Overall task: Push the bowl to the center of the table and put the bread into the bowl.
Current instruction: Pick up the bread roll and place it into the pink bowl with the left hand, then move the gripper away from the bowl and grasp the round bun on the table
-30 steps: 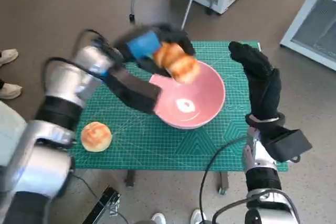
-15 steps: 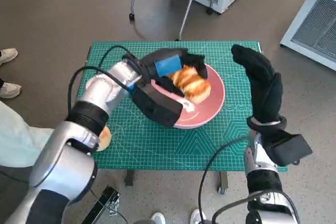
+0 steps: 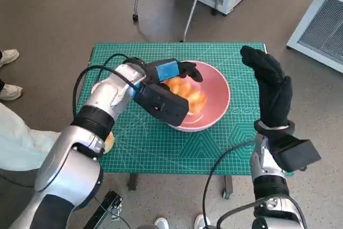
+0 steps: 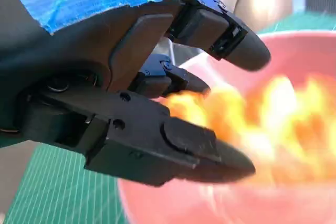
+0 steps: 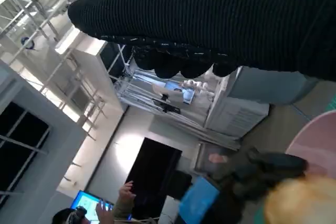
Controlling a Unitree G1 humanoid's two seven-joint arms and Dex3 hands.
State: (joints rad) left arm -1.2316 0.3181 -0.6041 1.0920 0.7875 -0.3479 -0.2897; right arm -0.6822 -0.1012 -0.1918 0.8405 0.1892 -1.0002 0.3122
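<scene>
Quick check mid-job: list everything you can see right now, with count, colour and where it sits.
bowl: one, pink, about mid-table on the mat
bread: one, golden-orange, inside the bowl under the left hand's fingers
second bread: one, golden, at the mat's near left edge, mostly hidden by the left arm
cutting mat: one, green, covering the table top
chair legs: grey metal, on the floor beyond the table
white cabinets: white, on the floor, far right
person's shoes: white, floor at far left
left hand: black with blue tape, over the bowl at the bread; grip unclear
right hand: black glove, raised right of the bowl, holding nothing
</scene>
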